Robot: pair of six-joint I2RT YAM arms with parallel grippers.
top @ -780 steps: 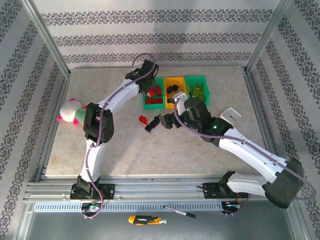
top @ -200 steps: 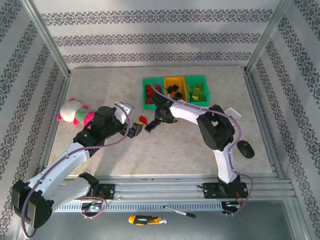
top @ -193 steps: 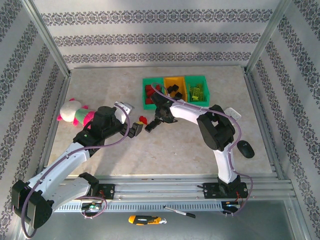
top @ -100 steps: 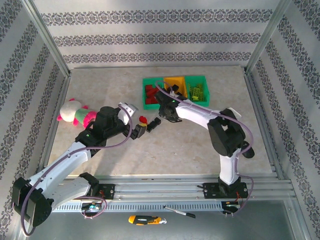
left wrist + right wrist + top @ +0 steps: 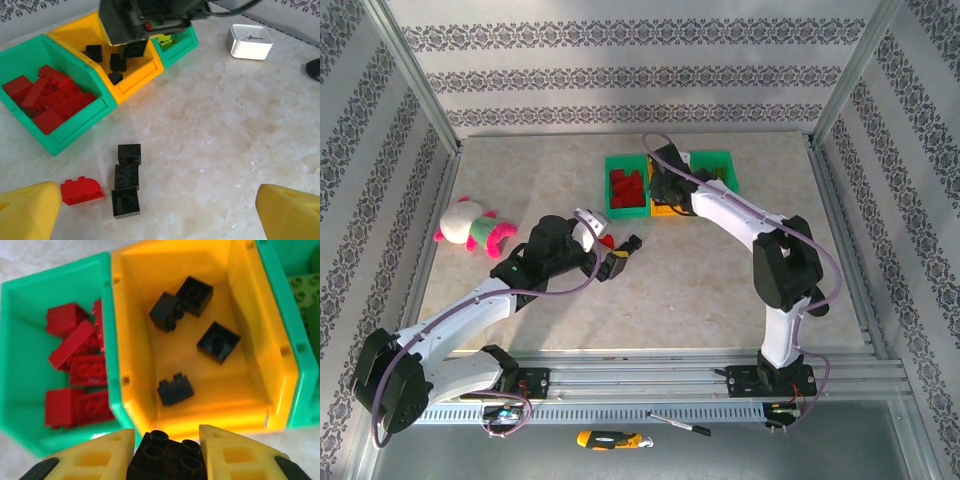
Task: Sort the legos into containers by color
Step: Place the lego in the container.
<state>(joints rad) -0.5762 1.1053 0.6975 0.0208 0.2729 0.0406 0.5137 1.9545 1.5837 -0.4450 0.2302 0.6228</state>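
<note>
Right gripper clamps a black lego brick over the yellow bin rim; left gripper hovers wide open above loose bricks.

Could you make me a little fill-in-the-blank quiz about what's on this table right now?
1. The right gripper is shut on a brick whose colour is ____.
2. The yellow bin holds ____ black bricks.
3. The green bin at the row's left end holds bricks that are all ____.
4. Near the open left gripper, ____ loose black bricks lie on the table beside one red brick.

Missing words: black; four; red; three.
</note>
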